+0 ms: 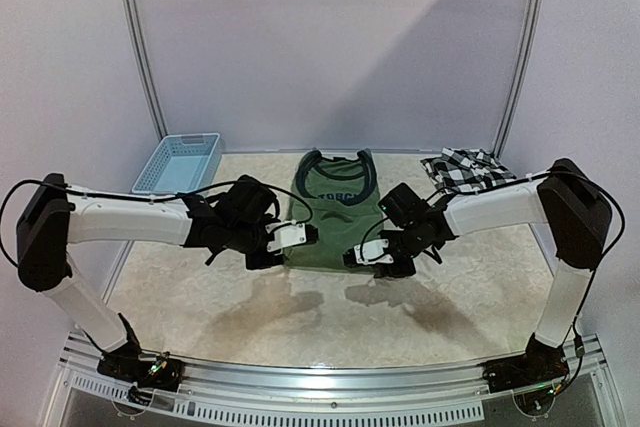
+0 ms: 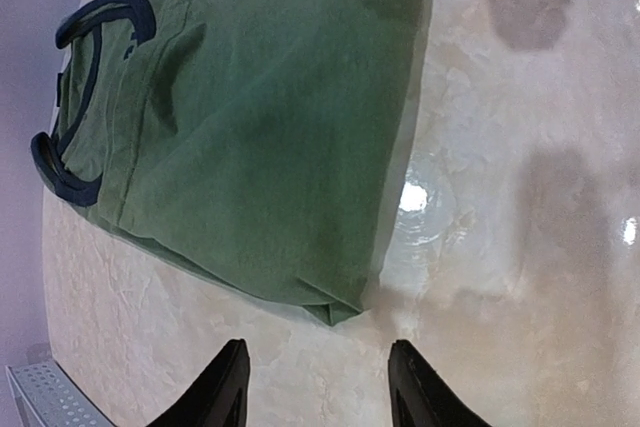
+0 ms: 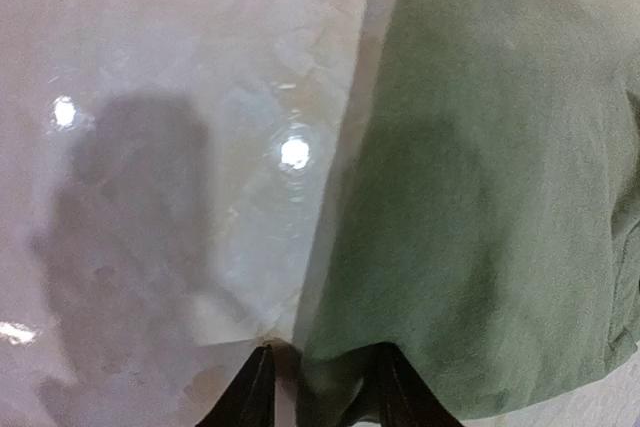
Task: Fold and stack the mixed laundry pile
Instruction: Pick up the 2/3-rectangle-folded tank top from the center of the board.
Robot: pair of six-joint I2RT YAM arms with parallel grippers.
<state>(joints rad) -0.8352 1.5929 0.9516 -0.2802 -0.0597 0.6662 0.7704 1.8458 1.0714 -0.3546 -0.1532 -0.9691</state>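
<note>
The table (image 1: pixel 200 297) has a glossy cream marbled top (lamp glare shows in it). An olive-green sleeveless shirt (image 1: pixel 335 217) with dark trim lies flat at its middle, neck toward the far edge. A crumpled black-and-white checked shirt (image 1: pixel 465 169) sits at the far right and a light blue plastic basket (image 1: pixel 192 137) at the far left, each apart from the green one.

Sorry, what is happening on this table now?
Two robot arms are working on an olive-green shirt that lies flat on the table. The left gripper is open just short of one near corner. The right gripper is open and straddles the other. A checked shirt lies at the far right.
</note>
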